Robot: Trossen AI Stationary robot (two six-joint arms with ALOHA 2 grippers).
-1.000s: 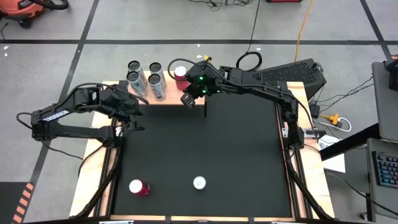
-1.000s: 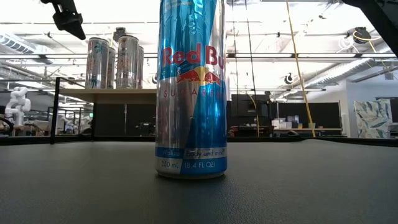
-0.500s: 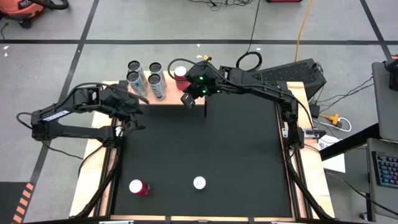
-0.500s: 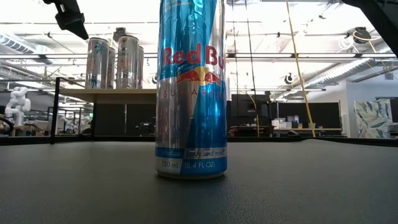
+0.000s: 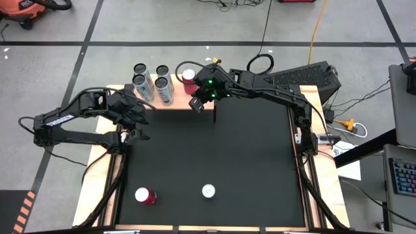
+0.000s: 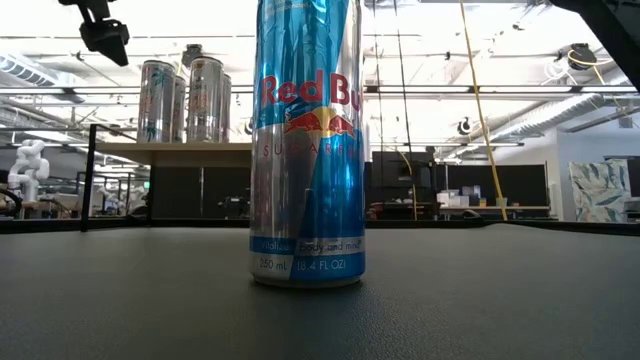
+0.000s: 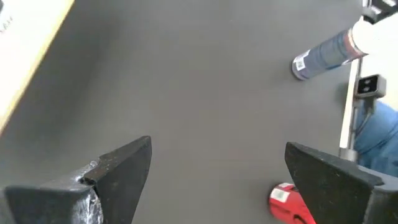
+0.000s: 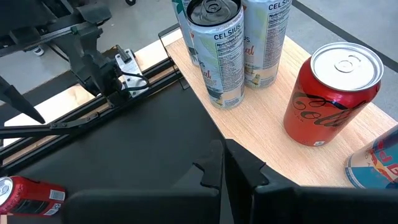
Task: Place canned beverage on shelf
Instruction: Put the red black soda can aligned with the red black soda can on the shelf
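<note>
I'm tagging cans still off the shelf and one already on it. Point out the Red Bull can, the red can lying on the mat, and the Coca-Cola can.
Red Bull can (image 6: 306, 150): low view, on its printed side.
Red can on the mat (image 5: 144, 195): high view, on its body.
Coca-Cola can (image 8: 329, 99): right wrist view, on its red side.

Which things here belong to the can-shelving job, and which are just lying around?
Job:
light wooden shelf
red cola can on it
pale Celsius cans on it
red can and blue-silver Red Bull can on mat

Lying about:
yellow cable
black keyboard

A grey concrete floor (image 5: 162, 26) crossed by dark tape lines (image 5: 195, 43) surrounds the bench (image 5: 214, 162), with bright ceiling lights (image 6: 500, 55) overhead.
</note>
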